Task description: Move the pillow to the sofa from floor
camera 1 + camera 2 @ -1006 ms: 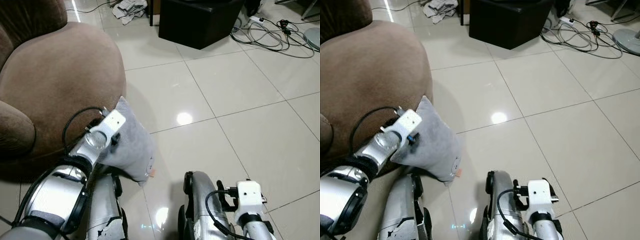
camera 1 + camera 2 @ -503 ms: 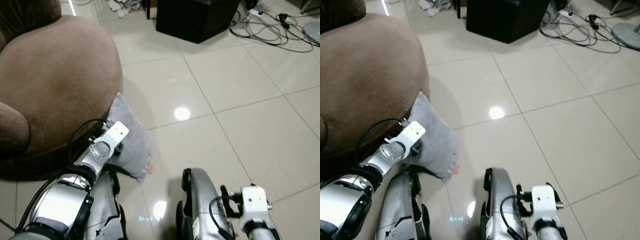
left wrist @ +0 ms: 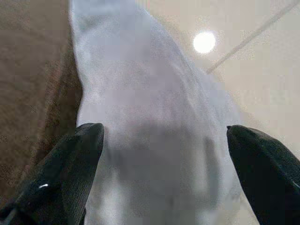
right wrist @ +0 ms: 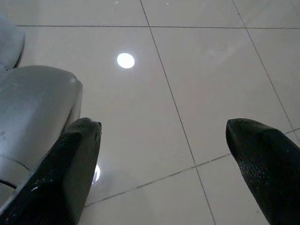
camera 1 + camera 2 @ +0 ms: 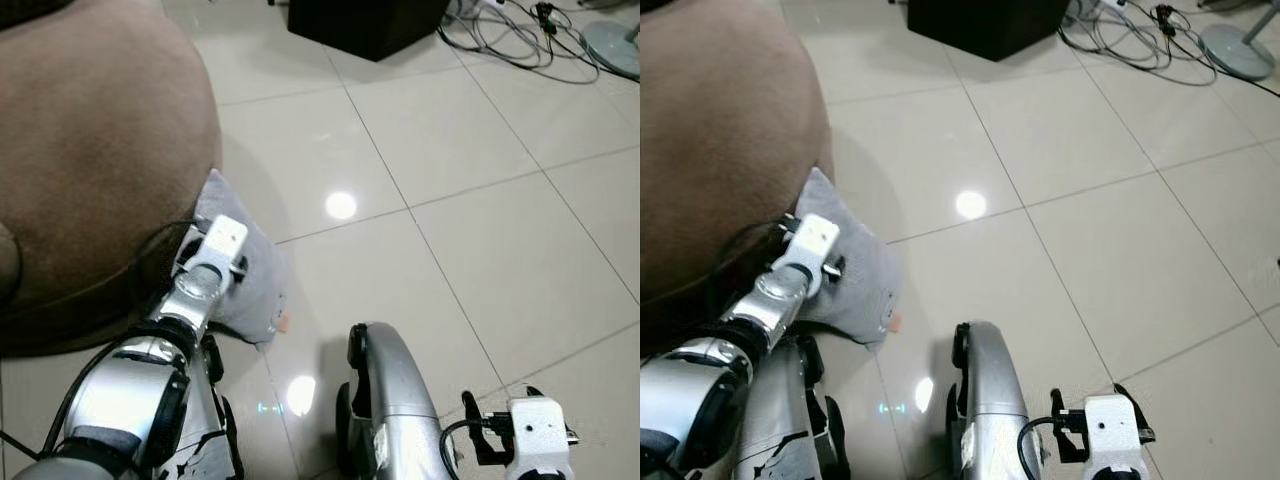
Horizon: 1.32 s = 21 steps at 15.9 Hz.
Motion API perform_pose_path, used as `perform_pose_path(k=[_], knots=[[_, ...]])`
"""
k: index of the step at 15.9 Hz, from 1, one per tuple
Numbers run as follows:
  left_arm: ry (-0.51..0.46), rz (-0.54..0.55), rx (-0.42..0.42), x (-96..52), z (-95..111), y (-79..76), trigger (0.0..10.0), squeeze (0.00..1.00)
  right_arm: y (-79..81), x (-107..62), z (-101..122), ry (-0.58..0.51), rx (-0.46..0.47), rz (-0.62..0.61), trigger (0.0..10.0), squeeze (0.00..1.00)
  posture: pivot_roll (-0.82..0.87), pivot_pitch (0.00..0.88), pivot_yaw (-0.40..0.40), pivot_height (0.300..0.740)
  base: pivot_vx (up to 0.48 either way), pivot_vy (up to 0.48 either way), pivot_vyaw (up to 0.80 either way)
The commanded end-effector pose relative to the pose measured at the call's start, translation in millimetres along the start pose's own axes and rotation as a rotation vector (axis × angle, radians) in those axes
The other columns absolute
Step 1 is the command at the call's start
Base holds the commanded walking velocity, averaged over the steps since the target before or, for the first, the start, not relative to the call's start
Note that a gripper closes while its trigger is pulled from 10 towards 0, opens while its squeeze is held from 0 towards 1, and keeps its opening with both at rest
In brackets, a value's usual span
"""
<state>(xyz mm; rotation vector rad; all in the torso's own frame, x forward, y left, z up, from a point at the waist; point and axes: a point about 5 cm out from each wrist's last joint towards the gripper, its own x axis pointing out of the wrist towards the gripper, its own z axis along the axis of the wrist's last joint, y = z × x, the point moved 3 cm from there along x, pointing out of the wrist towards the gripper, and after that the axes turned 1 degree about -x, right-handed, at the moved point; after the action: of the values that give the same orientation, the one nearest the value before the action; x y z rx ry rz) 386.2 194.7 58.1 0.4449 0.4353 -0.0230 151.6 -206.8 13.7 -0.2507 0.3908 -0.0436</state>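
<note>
A grey pillow (image 5: pixel 255 285) stands on the tiled floor, leaning against the front of the brown sofa (image 5: pixel 90 130). My left arm (image 5: pixel 212 248) reaches down onto the pillow's upper part, and its wrist hides the fingers in the eye views. In the left wrist view my left gripper (image 3: pixel 164 178) is open, with the pillow (image 3: pixel 154 117) close in front, between the two spread fingers. My right gripper (image 4: pixel 164 168) is open over bare floor tiles, low beside my right leg (image 4: pixel 33 108).
A black box (image 5: pixel 365 20) stands on the floor at the back, with a tangle of cables (image 5: pixel 510 30) and a round fan base (image 5: pixel 612 40) to its right. My silver legs (image 5: pixel 390 400) fill the near floor. Bare tiles lie to the right.
The camera has tipped down and forward. My left gripper has closed in on the pillow, which still leans on the sofa. My right wrist has sunk toward the picture's bottom edge.
</note>
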Motion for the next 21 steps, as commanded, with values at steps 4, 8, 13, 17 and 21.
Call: perform_pose_path(k=[4,8,13,17,21], knots=[[-0.092,0.04,-0.022,-0.3,14,1.4,10.0,0.0,-3.7,-7.1,-10,0.048,-0.008,0.0,10.0,0.0,-0.21,0.292,-0.147,0.561,0.0,0.0,0.0],[-0.029,-0.01,0.086,-0.8,2,-13.5,10.0,0.0,0.2,-8.2,-12,0.058,-0.011,0.017,10.0,0.0,-0.21,0.312,-0.157,0.561,0.0,0.0,0.0],[-0.029,-0.004,0.102,-0.4,4,-16.2,10.0,0.0,-2.4,-22.2,-26,0.095,-0.013,0.01,10.0,0.0,-0.24,0.324,-0.152,0.561,0.0,0.0,0.0],[-0.098,-0.028,0.114,0.8,23,-19.2,10.0,0.0,1.6,-9.9,-36,0.105,0.002,0.013,10.0,0.0,-0.19,0.307,-0.127,0.561,0.0,0.0,0.0],[-0.108,-0.009,-0.165,0.0,19,-6.1,10.0,0.0,7.0,11.9,-25,0.063,0.013,0.023,10.0,0.0,-0.15,0.275,-0.12,0.561,0.0,0.0,0.0]])
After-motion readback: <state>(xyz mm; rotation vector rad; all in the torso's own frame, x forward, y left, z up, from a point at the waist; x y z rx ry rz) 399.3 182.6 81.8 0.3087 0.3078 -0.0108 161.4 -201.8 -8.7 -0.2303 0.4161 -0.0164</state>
